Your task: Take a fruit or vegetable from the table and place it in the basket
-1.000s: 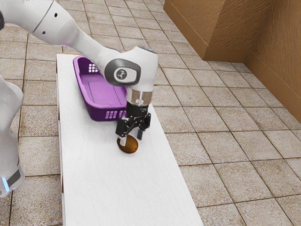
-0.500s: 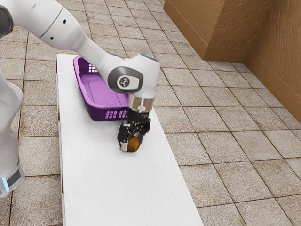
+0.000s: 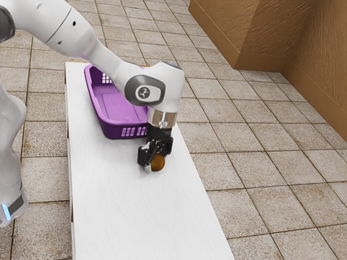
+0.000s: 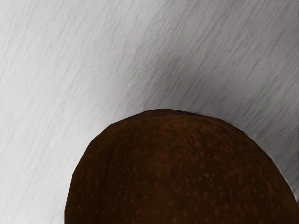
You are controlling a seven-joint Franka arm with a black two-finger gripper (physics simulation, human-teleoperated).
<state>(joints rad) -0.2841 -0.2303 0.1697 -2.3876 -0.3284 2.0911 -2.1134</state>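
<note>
The brown fruit (image 3: 158, 162) sat at the gripper's (image 3: 156, 158) tip, near the purple basket (image 3: 111, 131).

Whether the gripper had a grasp on it or not, I could not tell, nor whether the fruit touched the white table (image 3: 135, 216). The basket stood on the table, its long side roughly along the table's length, and the arm (image 3: 97, 46) crossed in front of its corner in the exterior view. There the fruit looked nearly round, so its long axis was unclear; the wrist view gave a broad, domed outline, with reddish speckles over dark skin. The exterior view took in the tiled floor (image 3: 260, 189) and a brown wall (image 3: 255, 32).
</note>
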